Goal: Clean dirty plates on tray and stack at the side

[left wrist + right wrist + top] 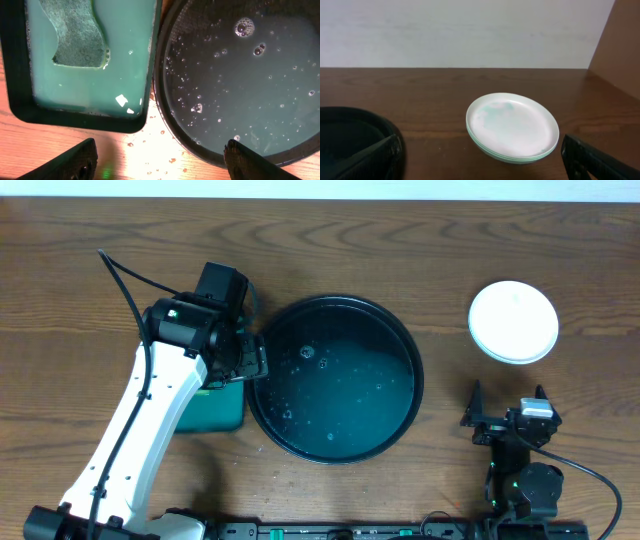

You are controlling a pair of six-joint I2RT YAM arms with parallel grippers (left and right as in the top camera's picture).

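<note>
The round black tray (405,340) lies mid-table and holds only water drops and bubbles; its rim also shows in the left wrist view (167,107). The white plates (513,321) sit stacked at the right on the table, seen at a slant as a stack in the right wrist view (512,127). My left gripper (252,360) is open and empty, hovering over the gap between the green tray and the black tray (160,160). My right gripper (508,408) is open and empty near the front edge, short of the plate stack (482,160).
A green rectangular tray (215,408) with black rim holds milky water and a green sponge (77,32), left of the black tray and partly under my left arm. Water spots dot the wood between the trays (165,150).
</note>
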